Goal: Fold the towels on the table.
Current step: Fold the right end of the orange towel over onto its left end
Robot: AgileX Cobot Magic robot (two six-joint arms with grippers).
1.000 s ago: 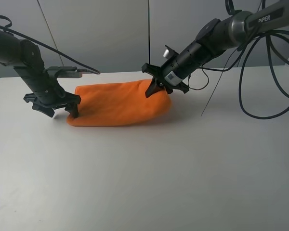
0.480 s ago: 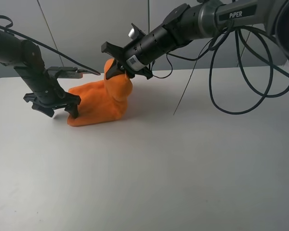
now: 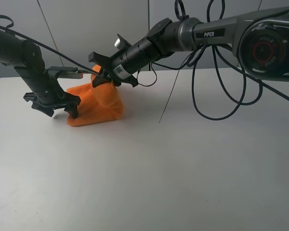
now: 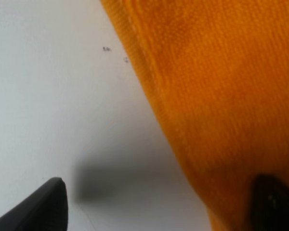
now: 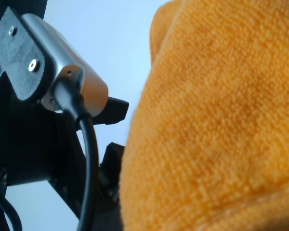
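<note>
Folding the towel [image 3: 98,106] end over end is the step I have in hand. The right fingers [image 3: 101,79] are pressed together on the towel's right end and hold it raised, so the cloth stands in a hump with the pinched end at its top. The rest of the towel lies on the worktop [image 3: 183,159], and the left fingers [image 3: 73,109] sit low at its left end. They are spread wide and grip nothing. In the left wrist view one tip hangs over bare worktop just off the towel's hemmed edge and the other over the orange pile, so they straddle that edge. In the right wrist view the towel fills most of the frame. The left arm's camera housing [image 5: 62,77] shows just past it, so I judge the two arms to be close.

I reckon the next move calls for carrying the pinched end the rest of the way to the towel's left end. I would lower it until edge meets edge, and only then part the right fingers. The left fingers sit about where that end should land, so I would draw them off the towel first or risk a knock between the arms. I cannot tell from here whether the hems line up.

A second ago the towel lay flat as a long strip, with the right fingers down at its right end. Half a second ago that end was up over the towel's middle. Now it is nearer the towel's left end, and the part of the towel lying flat is much shorter. The left fingers have not shifted.
</note>
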